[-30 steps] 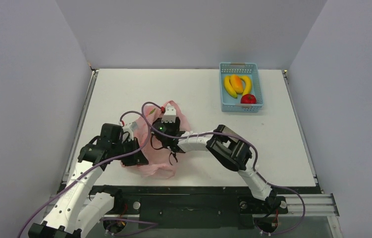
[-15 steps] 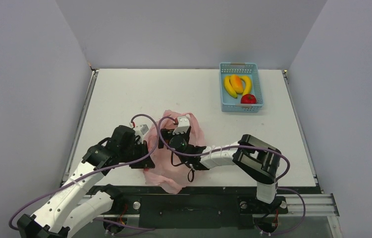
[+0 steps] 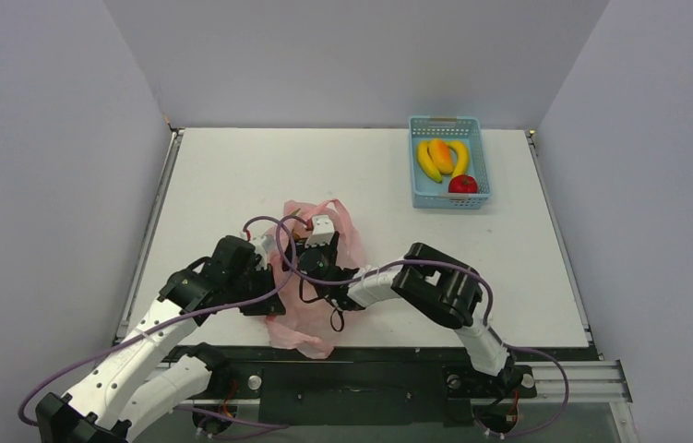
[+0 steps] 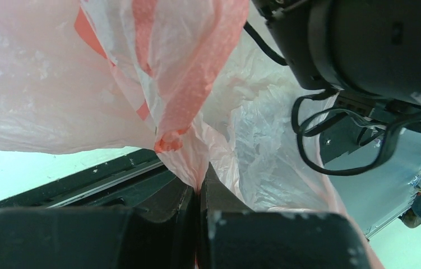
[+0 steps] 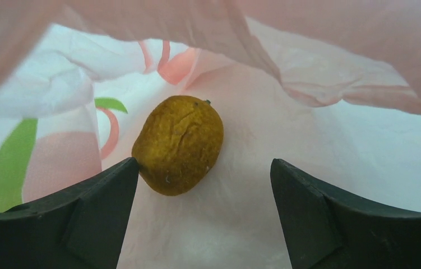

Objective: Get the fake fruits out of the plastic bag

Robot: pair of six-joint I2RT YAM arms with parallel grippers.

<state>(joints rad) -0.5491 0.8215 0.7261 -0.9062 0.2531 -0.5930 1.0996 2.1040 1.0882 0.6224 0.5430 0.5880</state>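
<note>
The left claw [image 4: 199, 193] is pressed together on a gathered fold of the pink plastic bag [image 3: 307, 334], which lies crumpled on the counter [image 3: 232, 175] near its front edge, between the two arms. The right claw [image 5: 203, 163] is inside the bag with its fingers spread wide, and the brown kiwi [image 5: 178, 144] lies on the bag's film just ahead, loose between them. The light-blue basket [image 3: 448, 121] at the far right holds two bananas [image 3: 427, 161], a mango [image 3: 441, 152] and a red apple [image 3: 462, 185]
</note>
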